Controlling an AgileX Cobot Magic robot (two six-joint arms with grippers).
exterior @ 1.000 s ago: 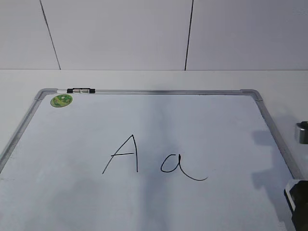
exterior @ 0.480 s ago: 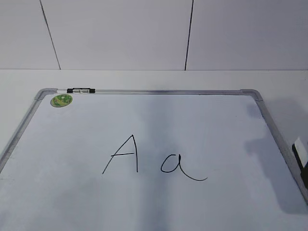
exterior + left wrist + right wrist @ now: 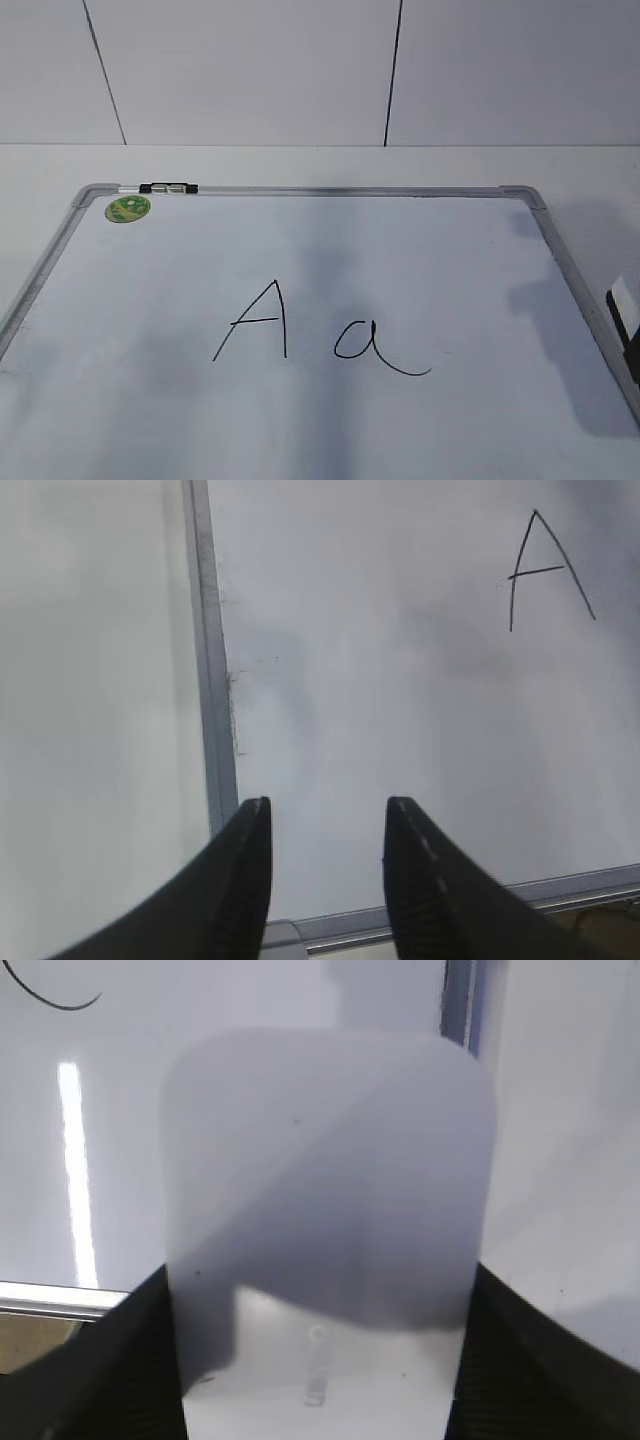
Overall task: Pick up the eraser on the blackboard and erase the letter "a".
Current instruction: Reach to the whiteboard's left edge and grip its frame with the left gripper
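The blackboard [image 3: 420,250] is a white board in a grey frame lying on the table. The cursive letter "a" [image 3: 366,344] is in its middle, right of a capital "A" [image 3: 258,322]. My right gripper [image 3: 320,1370] is shut on the eraser [image 3: 330,1180], a white rounded block, held above the board's right frame. The eraser also shows at the right edge of the exterior view [image 3: 623,300]. The tail of the "a" [image 3: 55,998] lies far left of the eraser. My left gripper [image 3: 327,820] is open and empty over the board's near left corner [image 3: 400,680].
A round green sticker [image 3: 127,209] and a black-silver clip [image 3: 168,188] sit at the board's far left corner. The board's grey frame [image 3: 212,680] runs by my left gripper. White table surrounds the board, with a white wall behind.
The right gripper has lifted the eraser from the board's lower right edge up along the right frame. In the last half second it barely moved. The letters are unchanged.
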